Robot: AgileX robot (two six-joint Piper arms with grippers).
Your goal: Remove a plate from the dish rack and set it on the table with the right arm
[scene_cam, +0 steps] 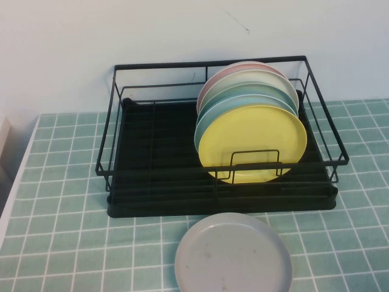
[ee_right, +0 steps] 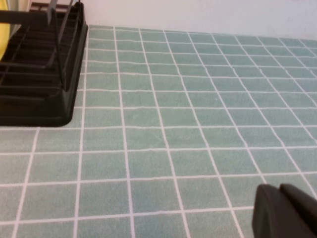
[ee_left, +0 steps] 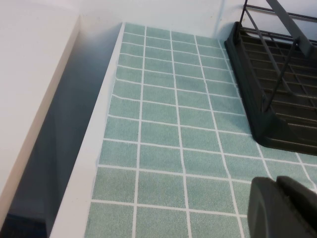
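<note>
The yellow plate (scene_cam: 252, 143) stands upright at the front of a row of plates in the right half of the black wire dish rack (scene_cam: 152, 152), behind a small wire loop. A sliver of it shows in the right wrist view (ee_right: 2, 34). Neither arm shows in the high view. My right gripper (ee_right: 278, 188) is shut and empty, low over the green tiled table (ee_right: 163, 124), off to the right of the rack (ee_right: 39, 74). My left gripper (ee_left: 275, 181) is shut and empty, over the tiles left of the rack (ee_left: 277, 89).
Behind the yellow plate stand light blue, pale green and pink plates (scene_cam: 243, 79). A grey plate (scene_cam: 234, 255) lies flat on the table (scene_cam: 61, 182) in front of the rack. The table's white left edge (ee_left: 96, 148) drops off beside the left gripper.
</note>
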